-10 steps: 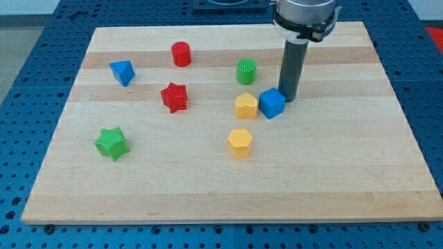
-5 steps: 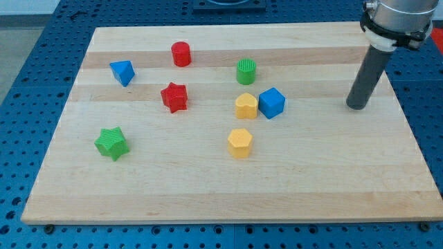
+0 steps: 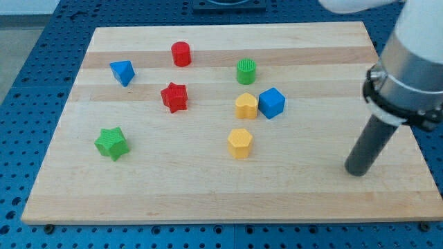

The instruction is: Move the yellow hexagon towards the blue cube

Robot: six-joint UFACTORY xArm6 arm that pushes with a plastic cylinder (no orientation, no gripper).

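Eight blocks on the desk (image 3: 208, 200): two yellow, blue, red, green each. My tip (image 3: 356, 171), fingerless, stands well right of them.

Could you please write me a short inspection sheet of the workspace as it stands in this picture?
Surface: wooden board on a blue perforated table.
Job's things: yellow hexagon below blue cube, apart.
Clutter: second yellow block touching the cube; green cylinder, red cylinder, red star, green star, blue block.
Grippers: none; my tip at the view's lower right, clear of all blocks.
Cables: nothing seen.
Surroundings: grey floor at the upper left, a dark plate at the top edge.
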